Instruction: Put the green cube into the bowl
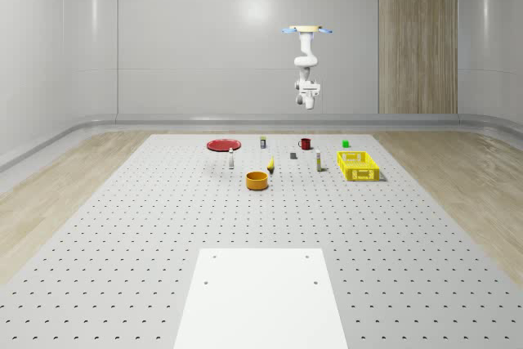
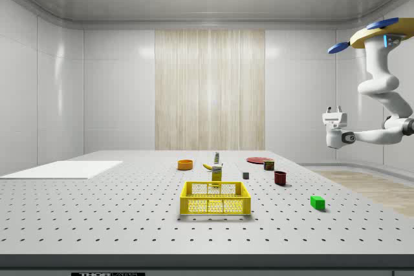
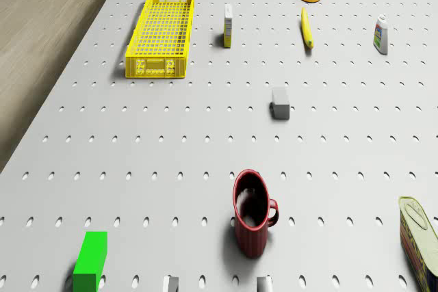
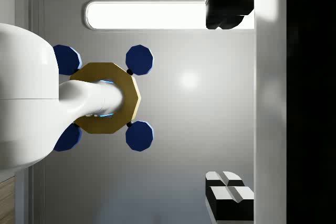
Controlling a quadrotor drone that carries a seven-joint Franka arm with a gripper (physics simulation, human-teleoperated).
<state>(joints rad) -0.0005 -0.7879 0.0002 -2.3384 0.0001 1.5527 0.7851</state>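
Readable text: none on any obj.
Can [image 3: 419, 241]: printed label, letters too blurred to read; near below the gripper.
Bottle [image 3: 381, 34]: label w/ marks, not legible; far ahead of gripper.
Small box [image 3: 228, 24]: coloured print, no words readable; far ahead.
Side view bottom edge: dark strip w/ tiny characters, cannot read.

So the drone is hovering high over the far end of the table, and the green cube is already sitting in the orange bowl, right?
Not quite. The drone does hover high over the far end of the table, but the green cube is not in the orange bowl. It lies on the table beyond the yellow crate, well apart from the bowl, as the whole-scene view shows.
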